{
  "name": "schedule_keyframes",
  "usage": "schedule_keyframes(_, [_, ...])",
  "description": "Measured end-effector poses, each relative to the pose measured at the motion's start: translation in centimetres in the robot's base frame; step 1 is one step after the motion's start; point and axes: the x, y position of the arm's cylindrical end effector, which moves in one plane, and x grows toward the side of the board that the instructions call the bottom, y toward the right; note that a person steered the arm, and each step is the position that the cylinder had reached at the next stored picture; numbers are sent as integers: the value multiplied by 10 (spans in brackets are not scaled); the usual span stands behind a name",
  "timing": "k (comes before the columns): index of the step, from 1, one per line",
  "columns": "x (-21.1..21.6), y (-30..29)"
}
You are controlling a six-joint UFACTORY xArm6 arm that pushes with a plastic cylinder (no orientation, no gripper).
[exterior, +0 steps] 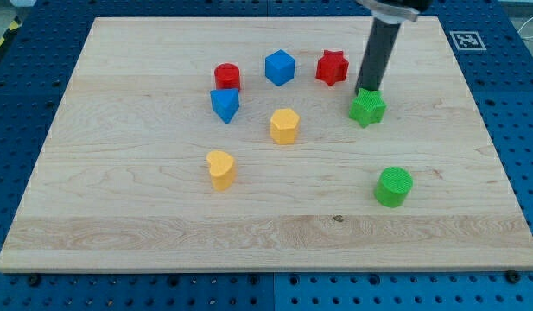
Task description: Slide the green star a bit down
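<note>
A: Position of my tip (366, 90)?

B: At the upper edge of the green star-shaped block (368, 108), touching or very nearly touching it from the side of the view's top. Dark rod slanting up toward the view's top right and out of view.

A: Pincer state?

B: Cannot tell; only a straight rod in sight, nothing gripped, contact by pushing alone.

A: Location of the green star?

B: On the pale wooden board (145, 216), in its right half, above mid-height. All further places given relative to this star.

A: Nearest neighbours?

B: Red star-shaped block (332, 66) just up and to the view's left, near but apart. Blue cube (280, 67) further left at about the same height as the red star. Red cylinder (227, 76) further left again. Blue block of wedge-like shape (225, 104) directly below that cylinder, roughly level with the green star, well apart.

A: Lower area?

B: Yellow block of roughly hexagonal shape (284, 126) to the view's left and slightly lower. Yellow heart-shaped block (221, 169) further left and lower still. Green cylinder (394, 187) below, slightly to the view's right, well apart.

A: Surroundings?

B: Blue perforated table (24, 78) around the board on all sides.
</note>
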Motion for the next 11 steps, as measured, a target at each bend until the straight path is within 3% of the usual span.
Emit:
schedule_keyframes(3, [50,-20])
schedule_keyframes(5, [10,-29])
schedule_keyframes(7, [33,5])
schedule_keyframes(9, [54,3])
schedule_keyframes(11, [35,25])
